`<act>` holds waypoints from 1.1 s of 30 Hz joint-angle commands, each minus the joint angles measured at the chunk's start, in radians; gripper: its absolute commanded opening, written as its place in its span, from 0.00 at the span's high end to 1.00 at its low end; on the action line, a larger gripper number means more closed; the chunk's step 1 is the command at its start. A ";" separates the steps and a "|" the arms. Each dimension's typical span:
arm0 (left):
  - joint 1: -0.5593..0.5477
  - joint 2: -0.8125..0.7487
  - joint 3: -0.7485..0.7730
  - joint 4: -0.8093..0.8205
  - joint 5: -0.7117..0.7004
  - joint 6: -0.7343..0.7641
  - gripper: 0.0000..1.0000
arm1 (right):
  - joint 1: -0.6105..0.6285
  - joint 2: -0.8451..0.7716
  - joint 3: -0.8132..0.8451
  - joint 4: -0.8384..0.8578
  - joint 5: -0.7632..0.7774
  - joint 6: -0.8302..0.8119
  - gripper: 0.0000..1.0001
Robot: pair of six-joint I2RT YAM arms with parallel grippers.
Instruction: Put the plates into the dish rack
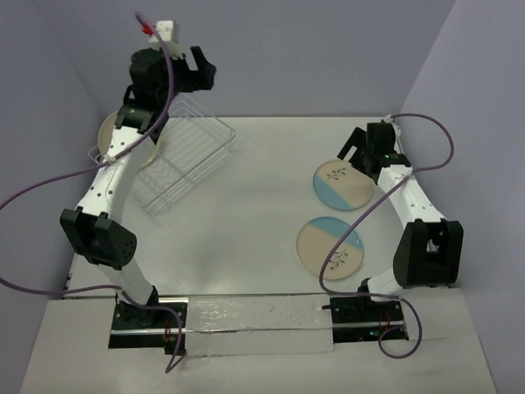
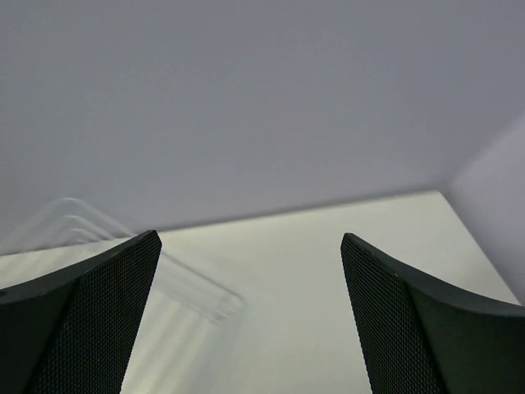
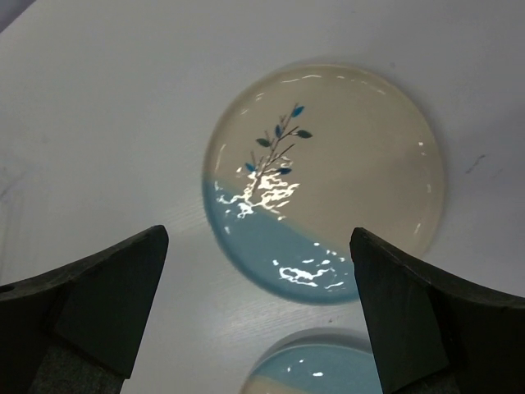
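The white wire dish rack (image 1: pixel 184 156) stands at the far left of the table and shows blurred in the left wrist view (image 2: pixel 184 295). A cream plate (image 1: pixel 109 135) is at its left end, partly hidden by my left arm; I cannot tell if it stands inside. Two cream and blue plates lie flat on the right, one farther (image 1: pixel 342 185) and one nearer (image 1: pixel 330 246). My left gripper (image 1: pixel 201 70) is raised above the rack's far corner, open and empty (image 2: pixel 250 242). My right gripper (image 1: pixel 354 149) hovers open (image 3: pixel 258 238) over the farther plate (image 3: pixel 324 180); the nearer plate (image 3: pixel 328 369) shows below.
Grey walls close the table (image 1: pixel 246 222) at the back and right. Purple cables loop off both arms. A pale strip runs between the two arm bases at the near edge.
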 commanded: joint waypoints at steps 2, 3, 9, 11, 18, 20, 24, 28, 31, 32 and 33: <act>-0.167 -0.035 -0.123 0.075 0.122 -0.069 0.01 | -0.081 0.049 -0.041 0.020 0.062 0.081 0.00; -0.189 -0.029 -0.146 0.082 0.122 -0.076 0.01 | -0.087 0.053 -0.050 0.020 0.068 0.087 0.00; -0.327 0.040 -0.264 0.039 0.106 -0.072 0.01 | -0.107 0.024 -0.139 0.020 0.065 0.125 0.00; -0.356 0.051 -0.346 0.078 0.185 -0.074 0.01 | -0.107 -0.039 -0.239 0.023 0.099 0.160 0.00; -0.392 0.072 -0.614 0.318 0.504 -0.188 0.01 | -0.125 -0.298 -0.522 0.032 0.008 0.217 0.00; -0.412 0.077 -0.659 0.365 0.516 -0.213 0.01 | -0.127 -0.380 -0.580 0.030 -0.007 0.224 0.00; -0.487 0.116 -0.677 0.329 0.503 -0.183 0.01 | -0.136 -0.504 -0.691 0.019 -0.021 0.240 0.00; -0.545 0.146 -0.730 0.334 0.462 -0.195 0.01 | -0.140 -0.546 -0.732 -0.074 -0.044 0.243 0.00; -0.561 0.183 -0.738 0.359 0.524 -0.186 0.06 | -0.142 -0.564 -0.752 -0.110 -0.098 0.243 0.00; -0.568 0.195 -0.734 0.354 0.522 -0.176 0.10 | -0.142 -0.572 -0.757 -0.124 -0.104 0.253 0.00; -0.577 0.210 -0.715 0.324 0.509 -0.158 0.13 | -0.142 -0.590 -0.763 -0.136 -0.101 0.263 0.00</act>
